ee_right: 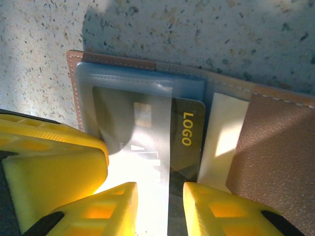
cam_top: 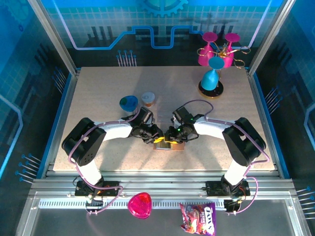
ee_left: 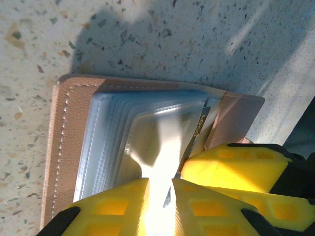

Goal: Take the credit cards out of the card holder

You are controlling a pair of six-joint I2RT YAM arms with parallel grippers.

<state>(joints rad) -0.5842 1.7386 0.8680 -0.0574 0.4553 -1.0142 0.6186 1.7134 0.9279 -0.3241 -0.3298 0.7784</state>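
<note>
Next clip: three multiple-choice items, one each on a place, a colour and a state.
1. Where on the table is the card holder? A far left corner; B middle, toward the near edge; C far right corner.
2. The word LOGO on the dark card is: A white; B red; C yellow.
3. The card holder is: A open, clear sleeves showing; B shut flat; C standing on edge.
Key: B, the top view shows it there; C, the right wrist view shows the lettering; A, both wrist views show the sleeves.

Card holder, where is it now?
Top view: card holder lies open at the front middle of the table, between the left gripper and right gripper.
</note>
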